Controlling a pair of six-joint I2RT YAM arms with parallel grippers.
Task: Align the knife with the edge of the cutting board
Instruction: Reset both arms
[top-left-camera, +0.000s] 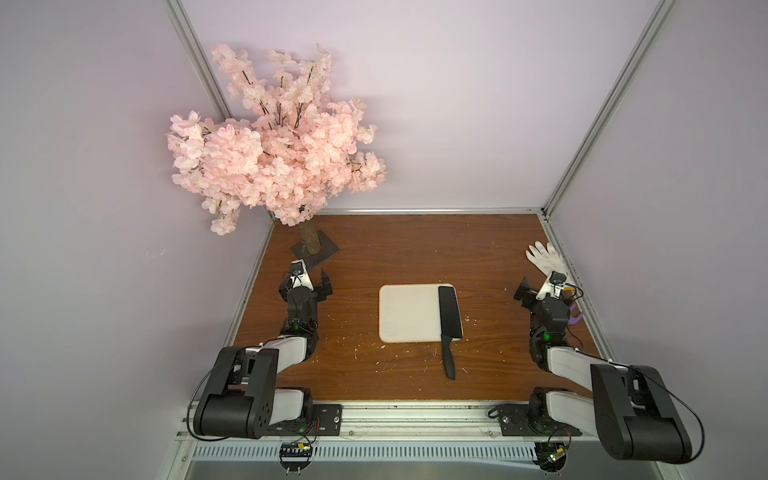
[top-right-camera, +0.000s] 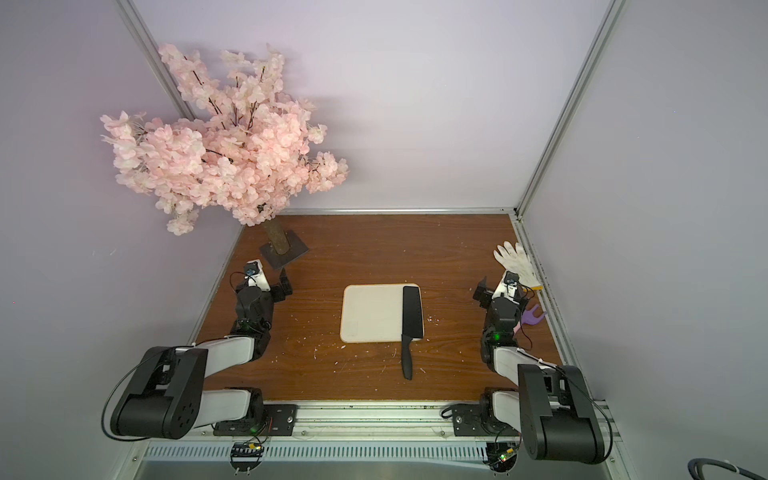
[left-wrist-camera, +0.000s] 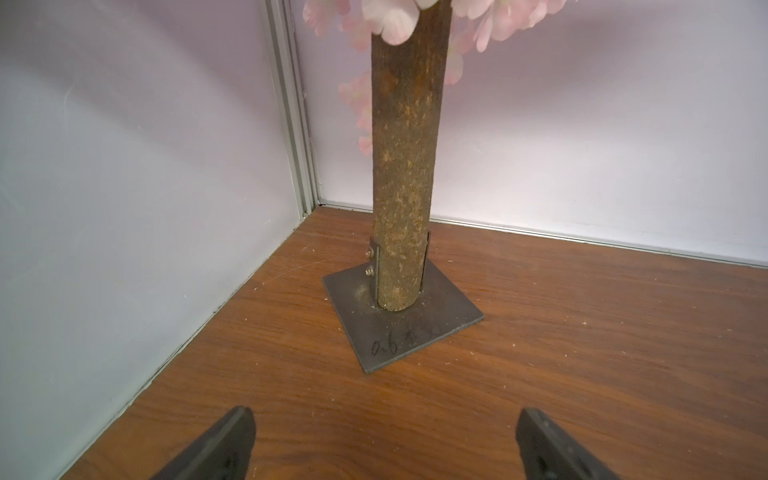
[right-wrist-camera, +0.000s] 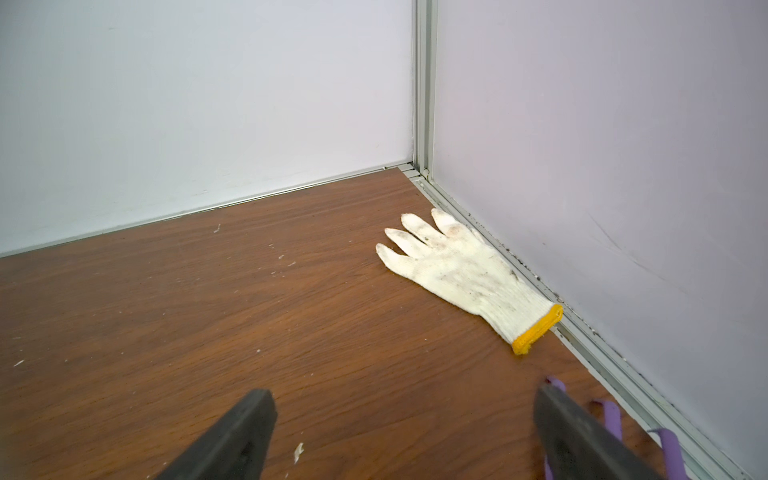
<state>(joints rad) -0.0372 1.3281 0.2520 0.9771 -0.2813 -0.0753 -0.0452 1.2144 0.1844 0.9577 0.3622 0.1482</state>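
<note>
Find the all-black cleaver-style knife (top-left-camera: 450, 316) lying flat, broad blade on the right-hand part of the cream-white rounded plastic cutting board (top-left-camera: 407, 313), close along that edge, slim handle overhanging the near edge onto the brown wood-grain counter (top-left-camera: 365, 374). Note both arms parked well apart from it: left fingers (left-wrist-camera: 226, 446) spread and empty, facing the rough brown trunk (left-wrist-camera: 405, 166) of the pink blossom tree; right fingers (right-wrist-camera: 232, 436) likewise spread and empty, facing the soiled white knit glove (right-wrist-camera: 461, 270), with the purple toy rake (top-right-camera: 533, 316) just beside. Judge the blade as near parallel to the edge already, perhaps with a slight tilt remaining. For any correction, use the right arm, nearer that side; pinch the handle where it clears the board, then pivot gently rather than lift. Keep the board from sliding, and avoid catching the rake on the way in. Check blade against rim in both top views before letting go.
</note>
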